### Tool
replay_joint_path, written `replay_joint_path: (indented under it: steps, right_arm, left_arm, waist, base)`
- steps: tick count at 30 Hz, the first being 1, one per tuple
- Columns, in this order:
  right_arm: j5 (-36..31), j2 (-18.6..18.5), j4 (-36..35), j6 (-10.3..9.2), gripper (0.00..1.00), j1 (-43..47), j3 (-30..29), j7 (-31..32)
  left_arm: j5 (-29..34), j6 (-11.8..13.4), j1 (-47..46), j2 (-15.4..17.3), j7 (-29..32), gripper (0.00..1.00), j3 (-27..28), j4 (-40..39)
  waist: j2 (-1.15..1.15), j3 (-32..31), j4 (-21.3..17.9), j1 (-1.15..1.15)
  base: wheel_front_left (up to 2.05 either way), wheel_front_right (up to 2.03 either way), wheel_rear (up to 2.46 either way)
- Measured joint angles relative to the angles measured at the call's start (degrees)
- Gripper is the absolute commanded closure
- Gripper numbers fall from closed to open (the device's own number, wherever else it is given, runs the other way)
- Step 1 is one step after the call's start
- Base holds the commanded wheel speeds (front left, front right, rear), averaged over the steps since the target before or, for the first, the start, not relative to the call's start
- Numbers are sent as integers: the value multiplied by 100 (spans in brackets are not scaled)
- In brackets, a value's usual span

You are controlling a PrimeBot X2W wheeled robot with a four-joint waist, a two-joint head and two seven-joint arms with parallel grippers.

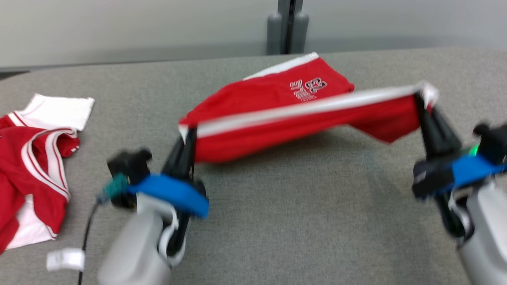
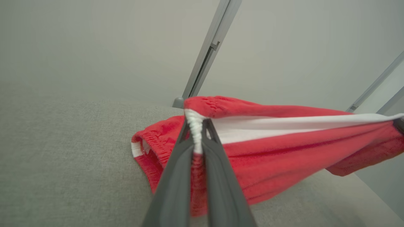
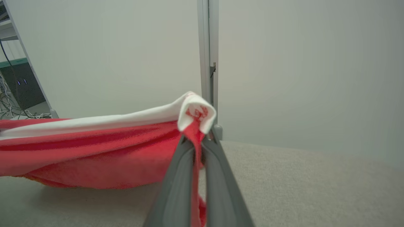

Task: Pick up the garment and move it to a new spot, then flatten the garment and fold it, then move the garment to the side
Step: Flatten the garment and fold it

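Pinching opposite corners, left gripper [image 1: 189,136] and right gripper [image 1: 420,101] hold the shorts [image 1: 285,122] taut between them, jaws clamped. Pulling wider may slip a hem free.

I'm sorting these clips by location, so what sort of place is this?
Probably a lab or office test area, not a home: a grey fabric-covered table, plain pale partition walls joined by a metal post, and a dark equipment cabinet with loose cables.

Head camera looks down at the table [image 1: 301,221]; both low wrist cameras closely share the garment [image 1: 277,134].
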Motion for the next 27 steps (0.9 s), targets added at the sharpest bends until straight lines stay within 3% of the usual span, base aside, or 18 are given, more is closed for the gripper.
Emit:
replay_joint_path:
  steps: [11,17,22,27]
  right_arm:
    - [288,417,-526,11,100,2498,-394,20]
    - [388,492,-1029,11,100,3396,-753,24]
    - [444,355,-1121,10,100,3144,-794,24]
    - [506,23,-713,0,100,1984,-453,58]
  left_arm:
    - [265,-8,2709,-299,0,100,248,-281]
    - [375,-13,3429,-349,0,100,124,-722]
    - [477,-9,3157,-344,0,100,77,-1031]
    - [411,-2,2119,-348,-1,100,-14,-1124]
  waist:
    - [0,-934,181,-1]
    - [0,-1100,283,-1]
    - [0,-845,292,0]
    - [0,-338,289,2]
  base:
    - [0,0,0]
    - [0,0,0]
    - [0,0,0]
    - [0,0,0]
